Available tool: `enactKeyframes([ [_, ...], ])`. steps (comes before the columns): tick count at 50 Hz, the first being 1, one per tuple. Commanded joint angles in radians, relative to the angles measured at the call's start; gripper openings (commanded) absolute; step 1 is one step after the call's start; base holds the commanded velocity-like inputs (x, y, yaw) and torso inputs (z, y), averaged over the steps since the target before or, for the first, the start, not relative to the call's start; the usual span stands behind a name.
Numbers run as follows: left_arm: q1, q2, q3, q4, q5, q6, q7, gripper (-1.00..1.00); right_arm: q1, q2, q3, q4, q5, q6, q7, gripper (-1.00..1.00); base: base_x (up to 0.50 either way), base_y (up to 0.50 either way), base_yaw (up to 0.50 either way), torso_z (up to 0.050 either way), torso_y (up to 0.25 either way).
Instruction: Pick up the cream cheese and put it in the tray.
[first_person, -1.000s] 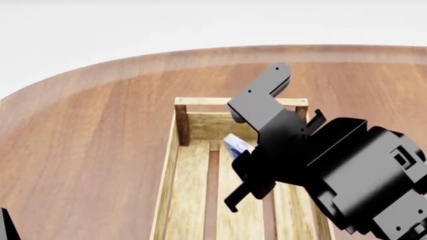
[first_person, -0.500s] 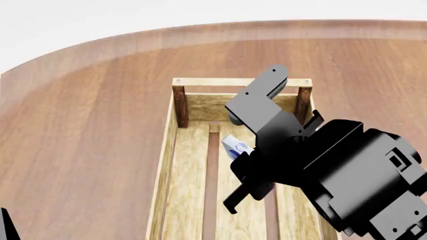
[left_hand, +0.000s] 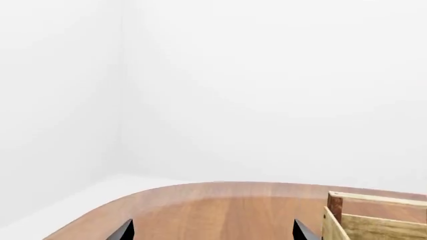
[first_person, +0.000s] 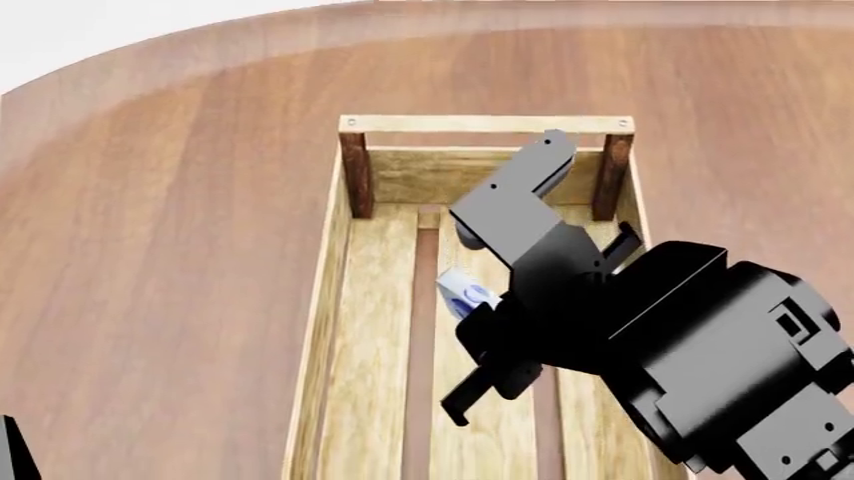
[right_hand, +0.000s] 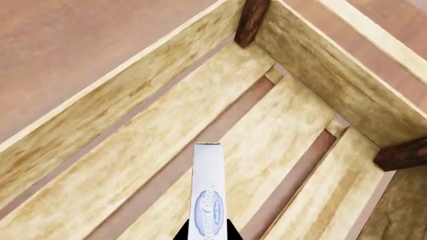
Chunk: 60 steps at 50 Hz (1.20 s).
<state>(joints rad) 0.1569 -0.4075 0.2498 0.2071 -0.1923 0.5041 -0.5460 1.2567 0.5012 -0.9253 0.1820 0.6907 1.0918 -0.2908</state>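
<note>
Now cream cheese (first_person: 465, 292) lower inside tray (first_person: 350, 262).

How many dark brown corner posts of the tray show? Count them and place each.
2 in the head view, both at the tray's far end: the left post and the right post. The near end is out of view, so more may be hidden.

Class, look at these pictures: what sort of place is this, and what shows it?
Probably a bare simulated test space, not a real room: a round-edged wooden table, plain white walls, and just a slatted wooden tray beneath the right gripper holding cream cheese.
</note>
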Motion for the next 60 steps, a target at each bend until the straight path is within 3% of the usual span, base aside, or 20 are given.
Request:
enactKeyframes([
  [1,0.0,-0.002,0.002,0.002,0.001,-0.002,-0.002,1.0,0.004,-0.002,0.001,0.013,-0.013,-0.014,-0.005,-1.0,0.0,0.0,0.0,0.0,-0.09],
  [60,-0.001,-0.009,0.01,0.006,0.001,-0.004,-0.01,1.0,0.006,-0.012,-0.032,0.041,-0.034,-0.019,0.005,-1.0,0.0,0.0,0.0,0.0,-0.09],
])
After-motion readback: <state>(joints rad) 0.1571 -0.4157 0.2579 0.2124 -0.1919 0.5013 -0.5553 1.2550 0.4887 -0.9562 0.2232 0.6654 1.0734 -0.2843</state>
